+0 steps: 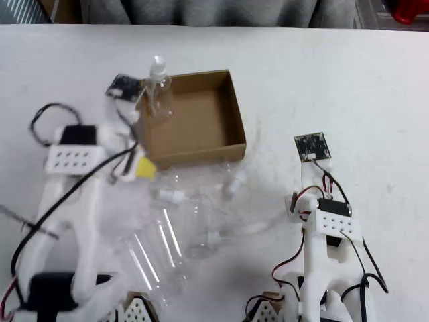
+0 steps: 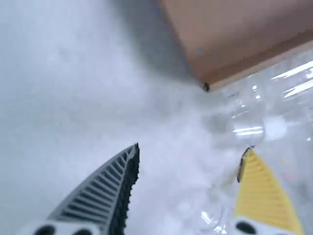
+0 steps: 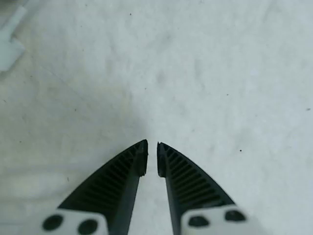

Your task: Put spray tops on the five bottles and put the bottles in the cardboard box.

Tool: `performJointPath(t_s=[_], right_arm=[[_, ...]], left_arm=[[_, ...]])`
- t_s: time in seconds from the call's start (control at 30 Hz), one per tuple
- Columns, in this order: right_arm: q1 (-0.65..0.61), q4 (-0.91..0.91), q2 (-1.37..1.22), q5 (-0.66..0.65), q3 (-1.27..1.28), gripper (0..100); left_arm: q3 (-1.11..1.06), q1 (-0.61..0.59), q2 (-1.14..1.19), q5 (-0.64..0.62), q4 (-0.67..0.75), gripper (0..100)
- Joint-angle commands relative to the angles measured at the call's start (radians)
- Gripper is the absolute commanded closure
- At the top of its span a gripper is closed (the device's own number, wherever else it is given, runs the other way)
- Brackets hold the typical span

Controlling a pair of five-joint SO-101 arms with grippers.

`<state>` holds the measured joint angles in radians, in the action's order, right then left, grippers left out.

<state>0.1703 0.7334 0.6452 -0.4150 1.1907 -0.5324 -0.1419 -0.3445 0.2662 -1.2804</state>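
Left fingers (image 2: 105, 196) gape empty, right fingers (image 3: 122, 186) are nearly closed and empty; the light, slick bottles (image 1: 161, 248) probably grip best mid-body.

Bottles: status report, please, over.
Left end effector open, beside box corner. Right end effector shut, empty. One bottle upright in box; others lying before box.

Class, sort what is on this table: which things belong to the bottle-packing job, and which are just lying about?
Job: cardboard box, sprayer-topped bottle standing in it, clear bottles lying before it, loose spray tops.
Lying about: red object at the far edge.
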Motion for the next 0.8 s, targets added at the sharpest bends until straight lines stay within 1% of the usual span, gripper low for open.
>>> performJointPath(t_s=[0.0,0.1,0.23,0.3,0.4,0.47,0.53,0.67,0.73,0.77], right_arm=[[-0.001,-0.010,0.016,-0.011,-0.003,98.3],[0.001,-0.008,0.018,-0.005,-0.002,98.3],[0.004,0.019,0.028,-0.002,-0.003,98.3],[0.015,0.035,0.030,-0.002,-0.011,98.3],[0.016,0.064,0.048,-0.002,-0.028,98.3],[0.012,0.130,0.091,-0.002,-0.046,98.3],[0.008,0.213,0.159,-0.002,-0.069,98.3],[0.005,0.400,0.338,-0.011,-0.157,98.3],[-0.030,0.506,0.426,-0.012,-0.221,98.4],[-0.067,0.564,0.463,-0.012,-0.252,98.4]], left_arm=[[-0.046,-0.148,-0.108,0.011,0.012,69],[-0.120,-0.269,-0.114,0.009,0.072,69],[-0.301,-0.378,-0.117,-0.006,0.236,69],[-0.393,-0.429,-0.120,-0.089,0.328,69],[-0.497,-0.487,-0.120,-0.253,0.430,69],[-0.532,-0.510,-0.120,-0.342,0.468,69],[-0.542,-0.539,-0.116,-0.399,0.502,69],[-0.554,-0.576,-0.116,-0.450,0.551,69],[-0.554,-0.576,-0.116,-0.457,0.565,69],[-0.554,-0.576,-0.116,-0.457,0.572,69]])
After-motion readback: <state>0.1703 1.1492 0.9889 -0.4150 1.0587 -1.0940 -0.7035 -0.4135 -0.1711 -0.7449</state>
